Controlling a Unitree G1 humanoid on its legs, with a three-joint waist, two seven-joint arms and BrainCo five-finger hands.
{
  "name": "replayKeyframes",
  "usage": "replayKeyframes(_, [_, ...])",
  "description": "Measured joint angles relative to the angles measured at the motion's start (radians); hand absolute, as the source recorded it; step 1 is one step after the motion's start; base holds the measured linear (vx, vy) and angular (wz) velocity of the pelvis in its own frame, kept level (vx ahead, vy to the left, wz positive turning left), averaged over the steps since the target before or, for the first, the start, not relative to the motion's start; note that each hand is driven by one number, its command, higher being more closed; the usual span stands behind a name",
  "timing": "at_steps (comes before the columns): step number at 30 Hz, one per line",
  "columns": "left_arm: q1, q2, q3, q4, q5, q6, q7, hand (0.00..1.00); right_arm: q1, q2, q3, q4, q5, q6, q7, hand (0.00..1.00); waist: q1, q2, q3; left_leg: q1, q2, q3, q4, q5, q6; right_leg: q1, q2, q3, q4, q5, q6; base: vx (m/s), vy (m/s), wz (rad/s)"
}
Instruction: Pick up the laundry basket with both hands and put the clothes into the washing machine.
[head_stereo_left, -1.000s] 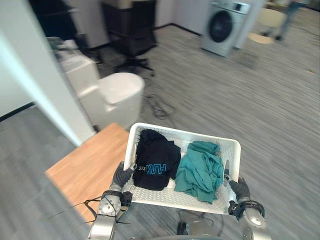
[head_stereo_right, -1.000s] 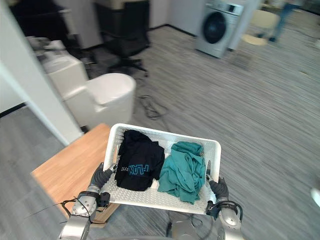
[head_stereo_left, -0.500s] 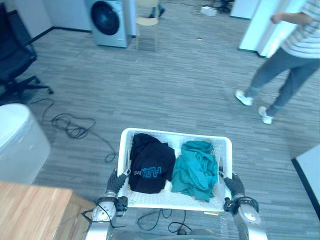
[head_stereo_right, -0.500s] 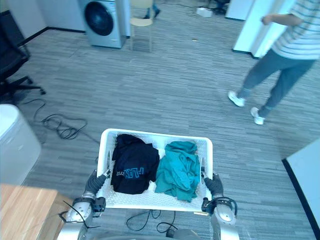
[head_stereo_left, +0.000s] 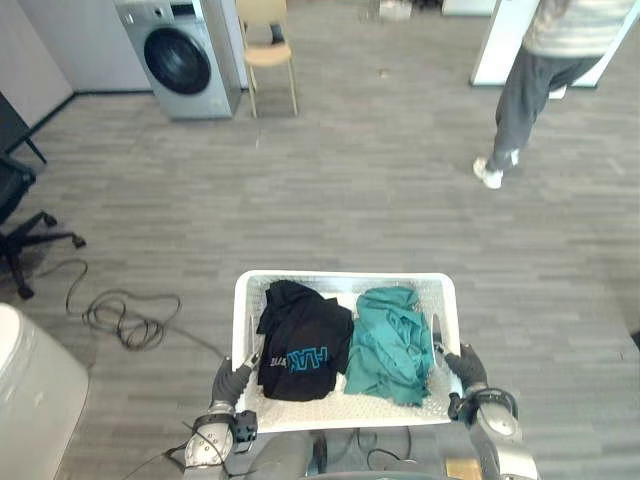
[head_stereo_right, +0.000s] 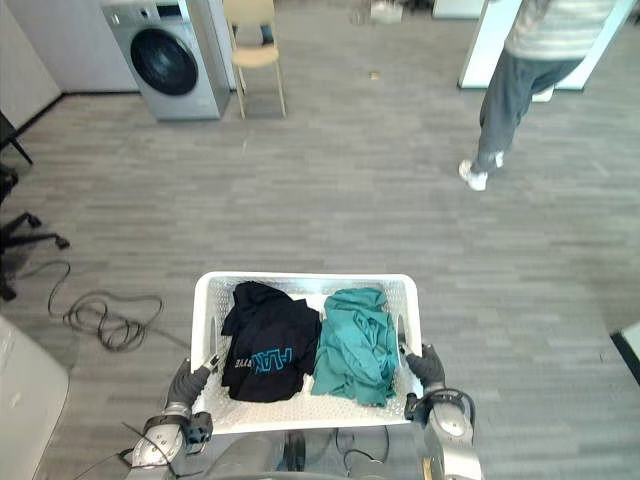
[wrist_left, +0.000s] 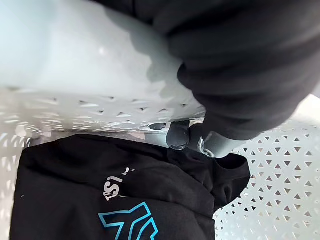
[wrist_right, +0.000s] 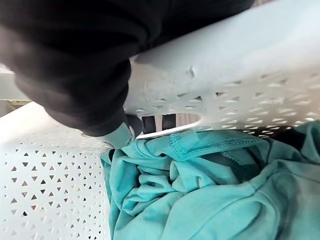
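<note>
Though unclear overhead, close up: left hand (head_stereo_left: 232, 379), right hand (head_stereo_left: 466, 367) fingers (wrist_left: 179, 136) round basket (head_stereo_left: 345, 277) rim

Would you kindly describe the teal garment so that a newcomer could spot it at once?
Find the white laundry basket low in the head views. Two bundles lie side by side inside it. The teal garment is the crumpled one on the robot's right, next to the black shirt with blue lettering.

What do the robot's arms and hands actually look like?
Each arm is silver-grey with a round wrist joint. The left robot hand and right robot hand wear dark ribbed covers; a silver finger with a dark rounded tip shows close up.
</note>
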Motion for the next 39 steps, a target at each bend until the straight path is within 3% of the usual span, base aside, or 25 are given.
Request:
replayKeyframes(3, [-0.002,0.016,-0.034,-0.037,0.01,0.001,-0.013,1.0,0.068,0.03,-0.027,-0.098,0.005,0.0,0.004,1.0,-0.033,0.033,0.001,0.138,0.03,-0.081,-0.073,-0.057,-0.008,-0.155,0.012,-0.168,-0.106,-0.118,-0.036,0.63,0.071,0.42])
replayKeyframes(4, [-0.008,0.022,-0.049,-0.036,0.01,0.001,-0.016,1.0,0.102,0.038,-0.042,-0.134,0.006,0.0,0.004,1.0,-0.05,0.045,0.0,0.193,0.055,-0.107,-0.104,-0.08,-0.02,-0.19,0.011,-0.239,-0.268,-0.133,-0.034,0.64,-0.008,0.65])
replayKeyframes(6, [-0.023,0.04,-0.065,-0.037,0.009,0.0,-0.019,1.0,0.133,0.053,-0.056,-0.166,0.006,0.0,0.003,1.0,-0.053,0.039,-0.01,0.256,0.092,-0.126,-0.131,-0.129,-0.055,-0.196,0.003,-0.347,-0.662,-0.084,-0.022,0.66,-0.057,0.42])
replayKeyframes(7, [-0.032,0.053,-0.067,-0.036,0.007,0.0,-0.018,1.0,0.136,0.059,-0.056,-0.18,0.007,0.0,0.001,1.0,-0.054,0.018,-0.022,0.307,0.102,-0.136,-0.147,-0.167,-0.088,-0.199,0.02,-0.36,-0.876,-0.002,-0.029,0.75,-0.146,0.41])
replayKeyframes(8, [-0.034,0.046,-0.063,-0.034,0.007,0.001,-0.018,1.0,0.139,0.053,-0.054,-0.18,0.007,0.002,-0.001,1.0,-0.076,0.035,-0.033,0.37,0.151,-0.165,-0.158,-0.201,-0.127,-0.186,0.048,-0.372,-0.872,0.109,-0.05,0.81,-0.169,0.55])
replayKeyframes(9, [-0.032,0.045,-0.062,-0.031,0.008,0.001,-0.02,1.0,0.142,0.057,-0.054,-0.179,0.007,0.003,-0.002,1.0,-0.087,0.047,-0.043,0.385,0.167,-0.195,-0.141,-0.205,-0.135,-0.173,0.064,-0.385,-0.856,0.148,-0.08,0.88,-0.178,0.5])
replayKeyframes(10, [-0.035,0.029,-0.06,-0.022,0.009,0.002,-0.02,1.0,0.142,0.049,-0.054,-0.176,0.007,0.006,-0.007,1.0,-0.085,0.086,-0.062,0.361,0.209,-0.223,-0.047,-0.203,-0.15,-0.165,0.089,-0.412,-0.806,0.105,-0.11,0.87,-0.185,0.31])
replayKeyframes(11, [-0.048,0.007,-0.046,-0.022,0.009,0.004,-0.019,1.0,0.123,0.015,-0.044,-0.189,0.008,0.008,-0.012,1.0,-0.088,0.107,-0.047,0.264,0.215,-0.258,0.232,-0.09,-0.194,-0.169,0.084,-0.444,-0.673,0.067,-0.139,0.97,-0.226,0.24])
replayKeyframes(12, [-0.045,-0.014,-0.042,-0.02,0.008,0.004,-0.02,1.0,0.126,-0.009,-0.034,-0.202,0.016,0.007,-0.013,1.0,-0.1,0.13,-0.028,0.2,0.215,-0.251,0.411,0.056,-0.186,-0.183,0.093,-0.466,-0.567,0.053,-0.165,0.71,-0.204,0.32])
replayKeyframes(13, [-0.037,-0.027,-0.043,-0.011,0.005,0.004,-0.025,1.0,0.133,-0.026,-0.032,-0.213,0.027,0.004,-0.014,1.0,-0.094,0.167,-0.038,0.143,0.242,-0.242,0.539,0.186,-0.194,-0.151,0.127,-0.452,-0.645,0.038,-0.149,0.49,-0.132,0.19])
replayKeyframes(14, [-0.03,-0.028,-0.035,-0.021,0.004,-0.001,-0.036,1.0,0.148,-0.016,-0.024,-0.223,0.037,0.0,-0.023,1.0,-0.079,0.201,-0.039,0.023,0.277,-0.207,0.802,0.27,-0.149,-0.016,0.188,-0.42,-0.823,-0.013,-0.145,0.33,-0.073,-0.11])
replayKeyframes(15, [-0.029,-0.031,-0.028,-0.018,0.002,-0.002,-0.035,1.0,0.132,-0.014,-0.022,-0.203,0.037,0.003,-0.023,1.0,-0.069,0.222,-0.035,-0.019,0.289,-0.203,0.878,0.239,-0.121,0.016,0.213,-0.406,-0.829,-0.024,-0.159,0.51,-0.023,-0.42])
replayKeyframes(17, [-0.024,-0.007,0.002,-0.01,-0.001,0.003,-0.037,1.0,0.091,-0.002,0.011,-0.17,0.034,0.03,-0.032,1.0,-0.025,0.176,-0.016,-0.164,0.241,-0.146,0.94,0.146,-0.084,0.156,0.204,-0.327,-0.9,-0.075,-0.168,0.83,0.007,-0.67])
replayKeyframes(20, [0.0,-0.006,0.017,-0.009,-0.029,-0.002,-0.031,1.0,0.058,-0.007,0.041,-0.155,0.02,0.031,-0.042,1.0,0.034,0.104,-0.01,-0.313,0.193,-0.046,0.553,0.029,-0.117,0.303,0.121,-0.235,-1.021,-0.104,-0.144,0.78,0.088,-0.79])
replayKeyframes(22, [0.005,-0.013,0.011,-0.009,-0.033,-0.005,-0.016,1.0,0.031,-0.018,0.042,-0.134,0.004,0.031,-0.046,1.0,0.031,0.103,-0.011,-0.315,0.185,-0.017,0.162,0.067,-0.169,0.375,0.084,-0.213,-1.056,-0.155,-0.099,0.68,0.219,-0.58])
replayKeyframes(23, [0.008,-0.015,0.002,-0.006,-0.033,-0.006,-0.012,1.0,0.033,-0.02,0.038,-0.124,0.002,0.029,-0.053,1.0,0.036,0.102,-0.022,-0.312,0.178,-0.013,0.077,0.155,-0.178,0.415,0.062,-0.182,-1.045,-0.228,-0.091,0.56,0.256,-0.41])
replayKeyframes(24, [0.012,-0.011,0.0,0.001,-0.033,-0.006,-0.011,1.0,0.032,-0.016,0.04,-0.111,-0.003,0.029,-0.056,1.0,0.038,0.093,-0.041,-0.305,0.157,0.001,0.1,0.174,-0.145,0.425,0.044,-0.162,-1.022,-0.257,-0.075,0.74,0.316,-0.43])
replayKeyframes(25, [0.012,-0.01,0.006,0.015,-0.032,0.003,-0.006,1.0,0.028,-0.004,0.051,-0.093,-0.028,0.035,-0.058,1.0,0.026,0.054,-0.064,-0.297,0.123,0.042,0.146,0.124,-0.054,0.425,-0.007,-0.12,-0.966,-0.261,-0.077,0.79,0.334,-0.37])
replayKeyframes(27, [0.01,-0.007,-0.008,0.015,-0.032,0.006,-0.001,1.0,0.027,-0.002,0.039,-0.094,-0.049,0.035,-0.059,1.0,0.026,0.025,-0.07,-0.261,0.079,0.081,0.163,0.059,-0.011,0.362,-0.044,-0.063,-0.776,-0.216,-0.009,0.77,0.35,-0.24])
replayKeyframes(29, [0.001,0.001,-0.042,0.015,-0.032,0.014,0.011,1.0,0.039,0.004,0.011,-0.092,-0.076,0.036,-0.057,1.0,0.018,-0.004,-0.057,-0.104,-0.002,0.081,0.05,0.043,0.011,0.204,-0.044,0.044,-0.334,-0.032,0.111,0.68,0.344,-0.06])
replayKeyframes(31, [0.004,0.0,-0.052,0.015,-0.032,0.017,0.013,1.0,0.067,0.0,0.01,-0.109,-0.075,0.033,-0.056,1.0,0.018,0.017,-0.046,0.051,-0.025,0.073,-0.035,0.042,0.01,0.094,-0.009,0.042,-0.032,0.004,0.094,0.54,0.248,-0.09])
replayKeyframes(33, [0.004,0.006,-0.058,0.009,-0.031,0.018,0.012,1.0,0.091,0.004,0.011,-0.138,-0.072,0.023,-0.056,1.0,0.001,0.048,-0.053,0.159,-0.023,0.048,-0.105,0.041,0.007,0.0,0.015,-0.02,0.044,-0.015,0.08,0.43,0.185,0.15])
replayKeyframes(37, [-0.017,0.04,-0.074,-0.025,-0.031,0.014,0.01,1.0,0.124,0.031,-0.011,-0.154,-0.001,-0.007,-0.054,1.0,-0.027,0.052,-0.056,0.298,-0.023,-0.039,-0.18,0.008,-0.049,-0.126,0.035,-0.184,-0.31,-0.133,-0.004,0.46,0.135,0.45])
replayKeyframes(38, [-0.016,0.042,-0.075,-0.025,-0.031,0.014,0.007,1.0,0.137,0.032,-0.011,-0.158,0.012,-0.007,-0.051,1.0,-0.028,0.052,-0.061,0.302,-0.021,-0.054,-0.174,0.002,-0.058,-0.115,0.055,-0.203,-0.411,-0.137,-0.016,0.47,0.039,0.59])
replayKeyframes(39, [-0.015,0.043,-0.075,-0.026,-0.03,0.013,0.002,1.0,0.165,0.036,-0.009,-0.185,0.024,-0.007,-0.049,1.0,-0.029,0.038,-0.066,0.317,-0.031,-0.08,-0.153,-0.013,-0.079,-0.071,0.093,-0.232,-0.641,-0.046,-0.102,0.48,0.025,0.47])
